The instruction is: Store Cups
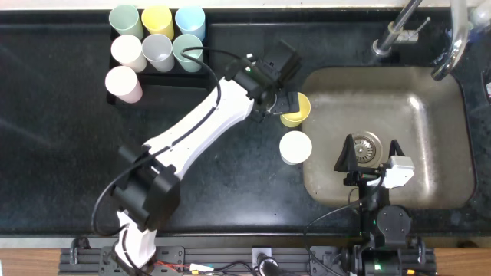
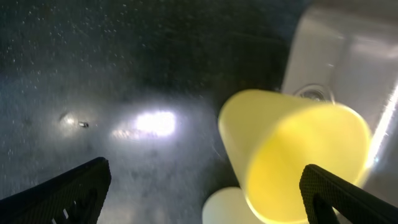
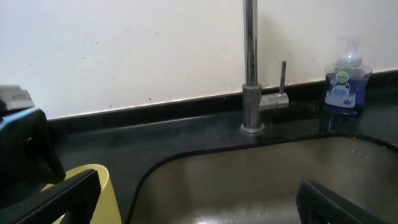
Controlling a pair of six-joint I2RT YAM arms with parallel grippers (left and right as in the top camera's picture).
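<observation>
Six cups sit in the tray (image 1: 173,36) at the upper left, and a pink cup (image 1: 123,84) stands in its front row. Left to store, I judge, are the yellow cup (image 1: 295,110) and white cup (image 1: 295,147) at the sink's (image 1: 430,176) left rim. The left claw (image 2: 206,169) is spread, with the yellow cup between its fingers, not pinched. The right claw (image 1: 372,146) hangs spread over the sink. Open tabletop runs from the rim to the tray.

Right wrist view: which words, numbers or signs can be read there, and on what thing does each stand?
Soap bottle label: there is print, but it is too small and blurred to read.
Faucet, sink, wall: no text on them.
</observation>
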